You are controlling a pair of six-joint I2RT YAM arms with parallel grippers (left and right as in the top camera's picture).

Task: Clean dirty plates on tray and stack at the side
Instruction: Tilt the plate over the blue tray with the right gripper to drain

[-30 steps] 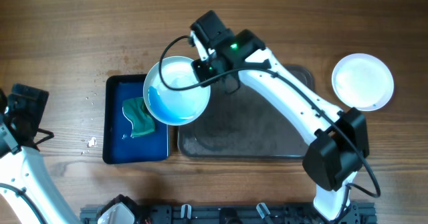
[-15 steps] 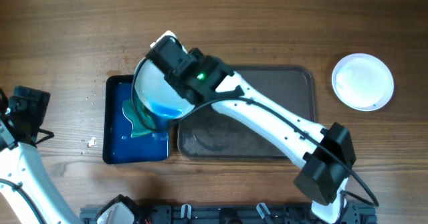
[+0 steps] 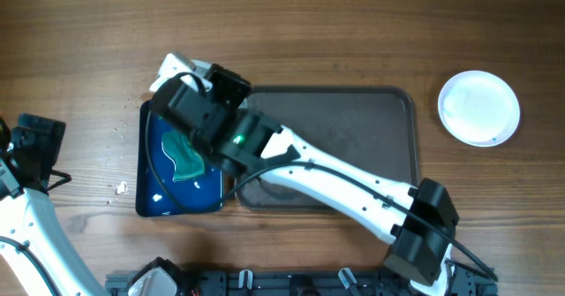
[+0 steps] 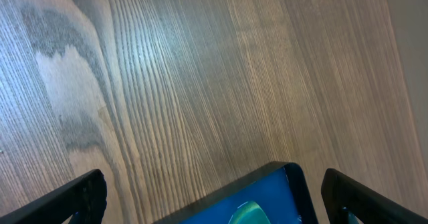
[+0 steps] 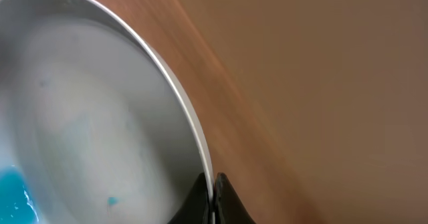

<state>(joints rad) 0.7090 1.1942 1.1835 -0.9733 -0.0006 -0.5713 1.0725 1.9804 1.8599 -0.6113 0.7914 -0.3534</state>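
Note:
My right gripper [image 3: 190, 110] is shut on the rim of a white plate [image 5: 93, 110] and holds it tilted over the blue tub [image 3: 150, 194]. In the overhead view only the plate's edge [image 3: 175, 64] shows past the wrist. Blue liquid lies in the plate's low side [image 5: 12, 187]. A green sponge [image 3: 185, 155] lies in the tub. A clean white plate [image 3: 478, 107] sits at the far right. The brown tray [image 3: 371, 146] holds no plate. My left gripper [image 4: 214, 200] is open, over bare wood near the tub's corner [image 4: 277, 184].
The right arm [image 3: 344, 185] lies diagonally across the tray. Drops of water lie on the wood left of the tub. A black rail [image 3: 291, 283] runs along the table's front edge.
The right gripper has carried the plate left from the tray's edge to over the tub, tilting it steeply so that it is now mostly hidden under the wrist. The left arm has not moved.

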